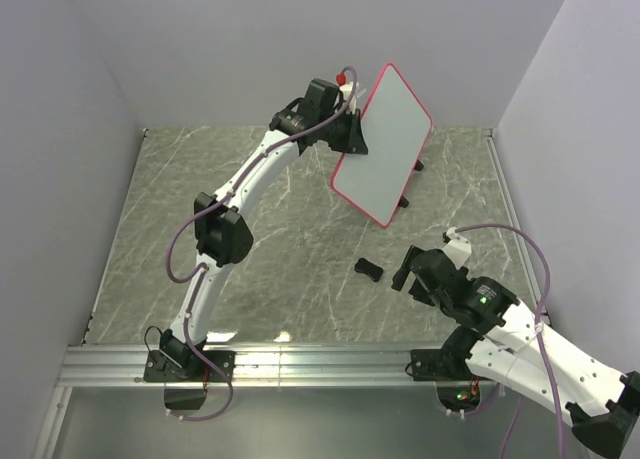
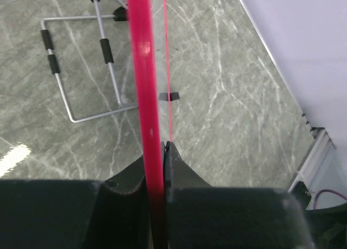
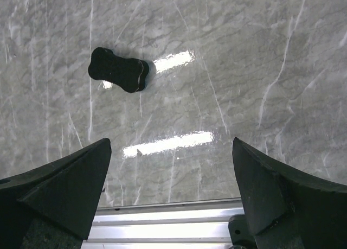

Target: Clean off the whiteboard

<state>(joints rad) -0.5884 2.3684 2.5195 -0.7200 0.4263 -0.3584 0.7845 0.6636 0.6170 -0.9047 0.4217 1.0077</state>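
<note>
The whiteboard (image 1: 385, 144), white with a thin pink-red frame, is lifted off the table and tilted, its face blank in the top view. My left gripper (image 1: 350, 131) is shut on its left edge. The left wrist view shows the pink frame (image 2: 143, 70) edge-on, pinched between the fingers of the left gripper (image 2: 164, 147). A small black eraser (image 1: 368, 269) lies on the marble table. My right gripper (image 1: 405, 276) hovers just right of it, open and holding nothing. In the right wrist view the eraser (image 3: 118, 70) lies ahead and to the left of the right gripper (image 3: 172, 151).
A wire stand with black sleeves (image 2: 81, 70) shows beyond the board's edge; two black feet (image 1: 403, 201) stick out below the board. An aluminium rail (image 3: 162, 227) runs along the table's near edge. Grey walls close in the table on three sides.
</note>
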